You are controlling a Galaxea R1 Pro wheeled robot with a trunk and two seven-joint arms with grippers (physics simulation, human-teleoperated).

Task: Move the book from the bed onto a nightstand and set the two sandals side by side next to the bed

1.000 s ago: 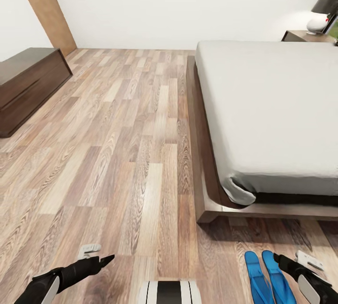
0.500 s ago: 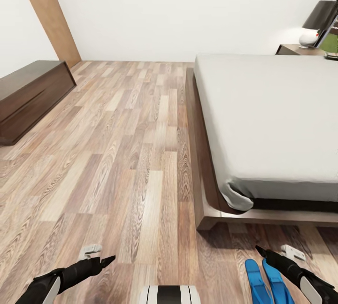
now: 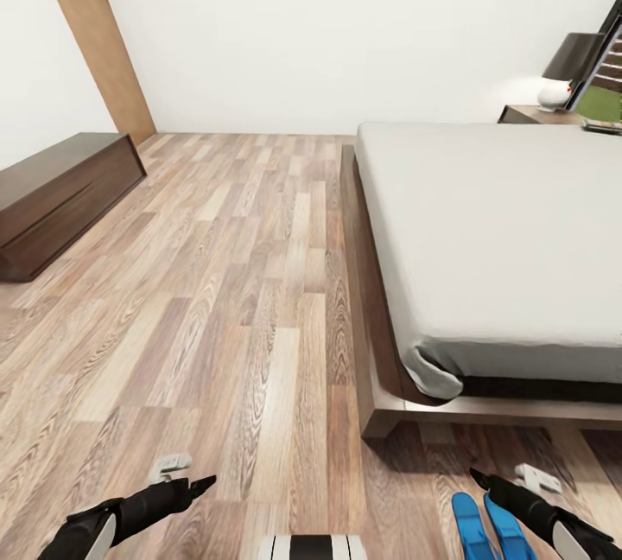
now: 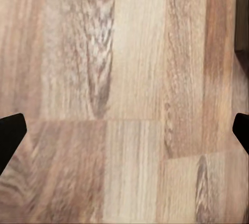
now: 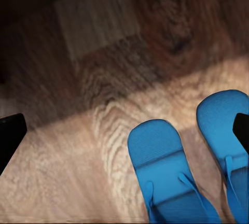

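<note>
The two sandals [image 3: 488,530] are bright blue flip-flops lying side by side on the wood floor, just off the foot corner of the bed [image 3: 492,232]. In the right wrist view one sandal [image 5: 161,172] sits beside the other [image 5: 228,130]. My right gripper [image 3: 477,477] hovers over their toe ends, open, with one fingertip [image 5: 10,133] far from the other. My left gripper [image 3: 206,483] hangs open over bare planks, a fingertip [image 4: 10,133] at the picture's edge. The nightstand [image 3: 540,115] with its lamp stands beyond the bed. A small dark flat thing [image 3: 600,124] lies on the far edge of the bed; I cannot tell if it is the book.
A long low dark-wood bench [image 3: 60,188] runs along the left wall beside a tan door [image 3: 95,33]. Small pale grey bits near each gripper [image 3: 168,462] [image 3: 537,478] are parts of my own arms. The wide plank floor [image 3: 242,283] spreads between bench and bed.
The camera has tilted up, so the room has slid down the picture. My right gripper has swung a little left, over the sandals' toes. The left arm and the sandals have stayed put.
</note>
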